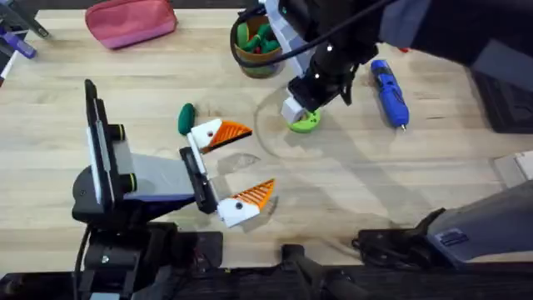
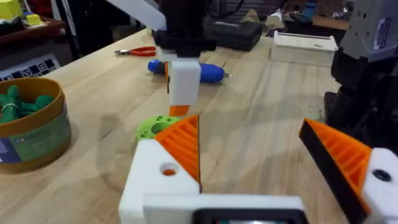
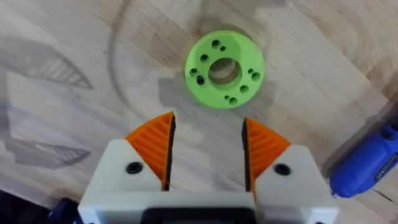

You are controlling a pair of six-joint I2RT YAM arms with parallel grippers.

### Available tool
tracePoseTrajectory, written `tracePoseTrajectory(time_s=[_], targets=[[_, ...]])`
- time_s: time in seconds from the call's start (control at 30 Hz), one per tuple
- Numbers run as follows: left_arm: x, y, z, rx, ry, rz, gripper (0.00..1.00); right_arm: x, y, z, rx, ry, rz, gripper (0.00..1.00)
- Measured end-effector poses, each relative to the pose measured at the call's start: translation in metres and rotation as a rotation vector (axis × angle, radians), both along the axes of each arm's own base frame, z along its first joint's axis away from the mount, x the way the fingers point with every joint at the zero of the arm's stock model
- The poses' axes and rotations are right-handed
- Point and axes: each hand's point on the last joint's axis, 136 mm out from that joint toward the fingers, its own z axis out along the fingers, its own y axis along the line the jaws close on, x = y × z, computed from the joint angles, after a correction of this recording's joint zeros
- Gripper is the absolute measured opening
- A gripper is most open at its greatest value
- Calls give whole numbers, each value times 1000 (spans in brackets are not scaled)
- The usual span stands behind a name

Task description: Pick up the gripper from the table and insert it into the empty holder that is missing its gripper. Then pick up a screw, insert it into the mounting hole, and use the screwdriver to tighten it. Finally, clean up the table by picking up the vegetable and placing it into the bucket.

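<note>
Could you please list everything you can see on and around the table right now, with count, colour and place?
green ring disc: one, bright green, mid-table, beneath the right claw.
screwdriver: one, blue with orange band, lying right of the disc.
bucket: one, ochre rim, far edge of the table, green pieces inside.
vegetable: one, dark green, on the table beside the left claw's farther finger.
pouch: one, pink, far left corner.
pliers: one, red-handled, beyond the screwdriver.
white box: one, at the table edge.
table: one, light wood.
left claw: white with orange tips, open, low over the table.
right claw: white with orange tips, open, hanging above the disc.
</note>
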Motion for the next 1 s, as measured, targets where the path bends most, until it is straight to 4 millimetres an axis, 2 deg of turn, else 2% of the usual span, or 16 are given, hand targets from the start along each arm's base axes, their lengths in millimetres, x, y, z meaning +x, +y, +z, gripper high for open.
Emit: tracePoseTrajectory(time_s=[0.27, 0.8, 1.0], targets=[[0, 0, 0, 0, 0, 0, 985, 16, 13, -13, 44, -35, -35, 531], [0, 0, 0, 0, 0, 0, 986, 8, 12, -41, 52, -4, -74, 440], [0, 0, 0, 0, 0, 0, 987, 10, 13, -60, 31, 26, -85, 406]])
